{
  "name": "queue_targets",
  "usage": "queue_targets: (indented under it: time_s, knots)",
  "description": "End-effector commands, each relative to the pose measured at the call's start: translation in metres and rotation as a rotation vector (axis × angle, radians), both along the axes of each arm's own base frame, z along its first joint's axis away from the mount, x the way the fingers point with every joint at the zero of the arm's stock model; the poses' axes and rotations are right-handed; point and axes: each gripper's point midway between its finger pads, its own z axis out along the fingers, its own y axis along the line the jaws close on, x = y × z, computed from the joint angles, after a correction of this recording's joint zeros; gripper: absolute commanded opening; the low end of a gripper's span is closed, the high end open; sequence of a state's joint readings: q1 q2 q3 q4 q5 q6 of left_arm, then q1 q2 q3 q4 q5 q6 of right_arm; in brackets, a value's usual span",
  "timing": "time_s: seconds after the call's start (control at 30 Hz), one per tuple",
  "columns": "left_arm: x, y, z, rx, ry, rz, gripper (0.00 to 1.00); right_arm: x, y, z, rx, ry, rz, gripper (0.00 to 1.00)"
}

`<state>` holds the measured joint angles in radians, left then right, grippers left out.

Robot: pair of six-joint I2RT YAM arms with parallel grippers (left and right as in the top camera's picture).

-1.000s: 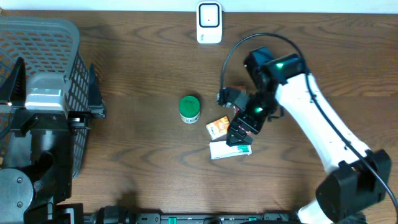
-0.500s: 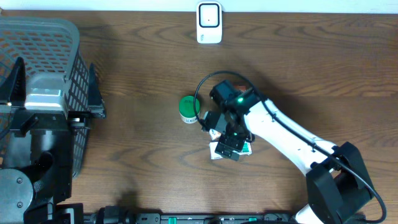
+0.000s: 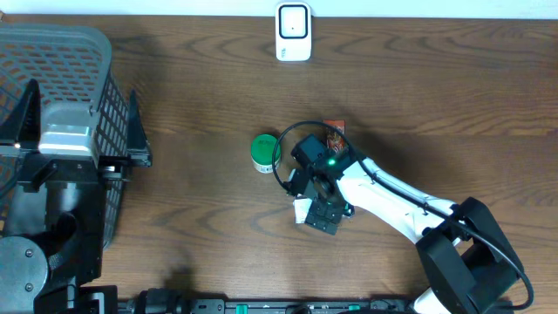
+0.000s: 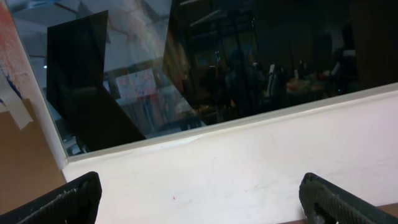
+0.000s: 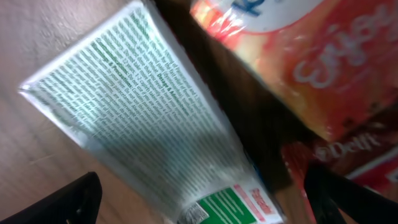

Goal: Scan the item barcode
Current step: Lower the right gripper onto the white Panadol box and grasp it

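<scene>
Bench of dark wood grain; grey basket at its left edge; right arm folded low, right tool spread over the white box mid-bench; left tool spread, facing a dark window.

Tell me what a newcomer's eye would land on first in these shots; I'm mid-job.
The white right arm is bent low over the middle of the table, its open gripper right above a white box with green print. An orange packet lies beside that box, a green tub stands close by, and the scanner sits at the table's far edge.
</scene>
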<state>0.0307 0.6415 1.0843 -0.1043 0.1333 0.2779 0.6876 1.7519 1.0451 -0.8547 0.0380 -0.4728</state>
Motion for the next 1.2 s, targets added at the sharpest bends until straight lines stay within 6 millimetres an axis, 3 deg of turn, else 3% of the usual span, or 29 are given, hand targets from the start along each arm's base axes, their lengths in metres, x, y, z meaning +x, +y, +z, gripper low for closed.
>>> queue_targets:
  time_s: [0.0,0.17,0.33,0.43,0.53,0.6,0.67,0.7,1.07,1.17]
  knots:
    - [-0.001,-0.003,0.001,0.002,-0.006,-0.016,1.0,-0.004,-0.001,-0.005,0.0,-0.005,0.015,0.99]
    - [-0.001,-0.003,0.001,0.002,-0.006,-0.016,1.0,-0.01,0.009,-0.006,0.055,0.031,0.016,0.98]
    - [-0.001,-0.003,0.001,0.002,-0.005,-0.016,1.0,-0.013,0.014,-0.005,0.082,0.05,0.014,0.55]
    - [-0.001,-0.003,0.001,0.002,-0.006,-0.016,1.0,-0.013,0.014,-0.005,0.085,0.053,0.003,0.47]
    - [-0.001,-0.003,0.001,0.002,-0.005,-0.016,1.0,-0.014,0.014,-0.005,0.084,0.054,0.0,0.51]
    - [-0.001,-0.003,0.001,0.002,-0.006,-0.016,1.0,-0.014,0.013,-0.005,0.082,0.057,-0.004,0.79]
    - [-0.001,-0.003,0.001,0.002,-0.005,-0.016,1.0,-0.015,0.012,-0.006,0.079,0.06,-0.017,0.86]
    - [-0.001,-0.003,0.001,0.002,-0.005,-0.016,1.0,-0.017,0.011,-0.007,0.077,0.064,-0.024,0.99]
    - [-0.001,-0.003,0.001,0.002,-0.005,-0.016,1.0,-0.039,-0.009,-0.039,0.049,0.09,-0.123,0.99]
    - [-0.001,-0.003,0.001,0.002,-0.005,-0.016,1.0,-0.044,-0.012,-0.045,0.047,0.096,-0.166,0.77]
